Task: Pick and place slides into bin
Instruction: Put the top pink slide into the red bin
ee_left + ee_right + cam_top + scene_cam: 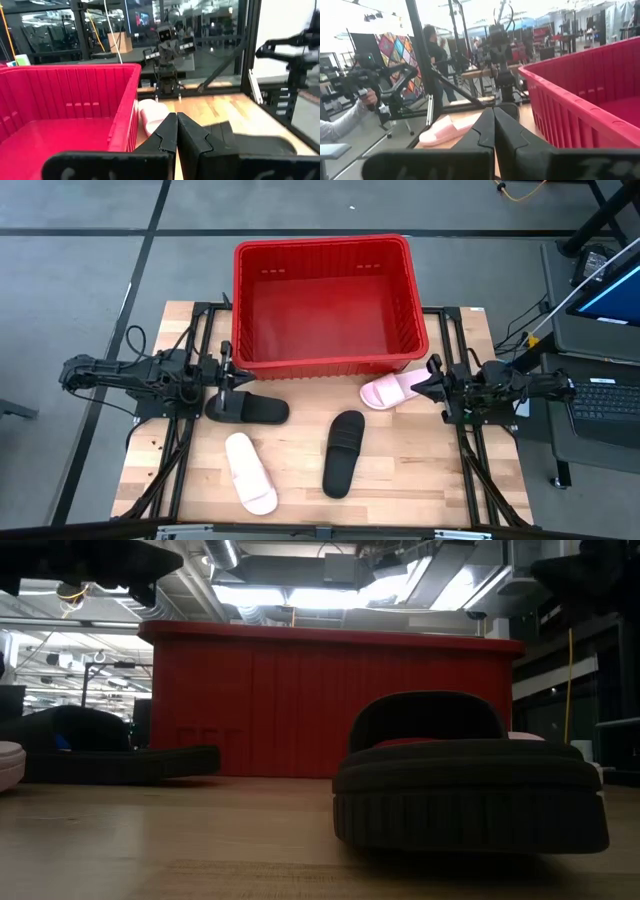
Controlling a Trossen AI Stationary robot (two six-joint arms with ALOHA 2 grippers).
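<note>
Slides: 4 lie on the worktop beside the red bin; both grippers' fingers clenched, empty.

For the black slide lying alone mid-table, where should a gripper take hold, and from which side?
Probably the wide strap of the black slide, from above. It lies sole-down and apart from the others, and in the low view its strap arches clear of the footbed, leaving a gap for one finger underneath. The flat sole edge offers less to pinch.
</note>
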